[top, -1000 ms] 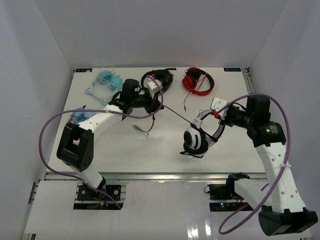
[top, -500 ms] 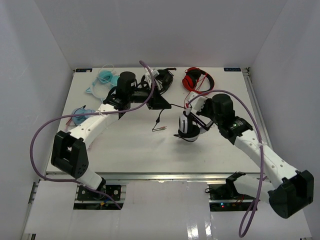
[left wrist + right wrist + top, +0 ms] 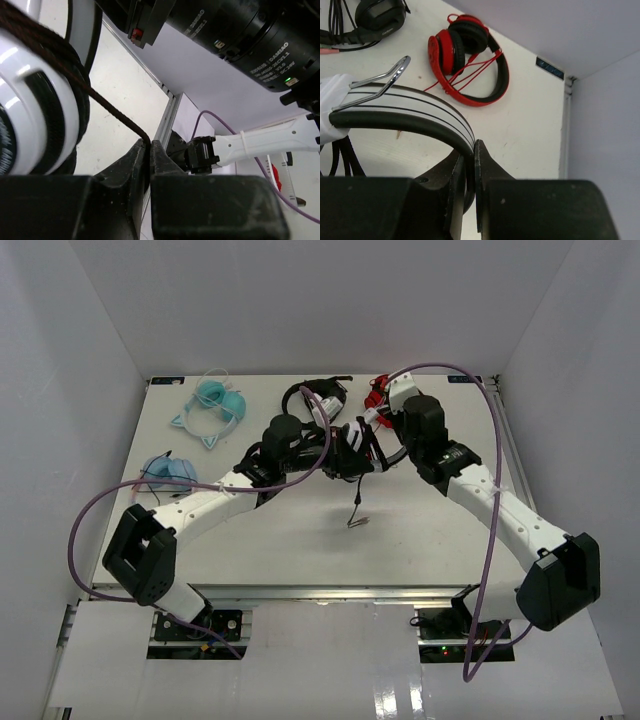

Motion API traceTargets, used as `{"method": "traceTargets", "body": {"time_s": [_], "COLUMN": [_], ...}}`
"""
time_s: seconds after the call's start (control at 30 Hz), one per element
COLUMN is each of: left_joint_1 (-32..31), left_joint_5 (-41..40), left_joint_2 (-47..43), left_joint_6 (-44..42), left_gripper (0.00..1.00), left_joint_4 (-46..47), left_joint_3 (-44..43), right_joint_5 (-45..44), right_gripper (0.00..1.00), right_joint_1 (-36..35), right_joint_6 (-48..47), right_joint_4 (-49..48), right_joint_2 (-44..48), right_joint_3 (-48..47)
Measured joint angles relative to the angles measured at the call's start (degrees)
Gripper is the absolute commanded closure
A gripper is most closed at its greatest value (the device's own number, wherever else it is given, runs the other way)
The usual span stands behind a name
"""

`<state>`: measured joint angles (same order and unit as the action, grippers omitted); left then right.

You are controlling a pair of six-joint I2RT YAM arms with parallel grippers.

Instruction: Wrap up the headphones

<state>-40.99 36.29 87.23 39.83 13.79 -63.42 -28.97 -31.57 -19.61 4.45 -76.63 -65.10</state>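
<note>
Both arms carried headphones [image 3: 350, 446] toward worktop [image 3: 300, 540] far-centre; cable [image 3: 112, 114] partly wound, tail still loose; L gripper [image 3: 149, 146] pinches cable, R gripper [image 3: 469, 150] clamps headband [image 3: 410, 117].

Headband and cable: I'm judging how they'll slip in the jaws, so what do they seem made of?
Headband: apparently smooth white plastic with thin black stripes, slightly glossy; its underside looks like matte black padding. Cable: seemingly fabric-braided, since a woven, flecked texture shows along it, dull rather than shiny.
</note>
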Motion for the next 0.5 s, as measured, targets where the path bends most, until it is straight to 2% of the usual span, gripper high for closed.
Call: {"method": "traceTargets", "body": {"time_s": [0.2,0.5], "left_joint_1": [-2.9,-5.0], "left_joint_5": [-6.0,-11.2], "left_joint_2": [1.8,7.8], "left_joint_6": [1.5,-1.6], "left_gripper": [0.65,0.63], "left_joint_4": [4.6,4.0], "left_joint_3": [0.9,1.5], "right_joint_5": [6.2,16.0], "right_gripper": [0.92,0.92], "right_joint_1": [3.7,7.5], "right_joint_6": [12.1,22.7], "right_joint_4": [5.9,7.9], "right_joint_2": [0.4,2.6], "right_joint_3": [-0.6,2.7]}}
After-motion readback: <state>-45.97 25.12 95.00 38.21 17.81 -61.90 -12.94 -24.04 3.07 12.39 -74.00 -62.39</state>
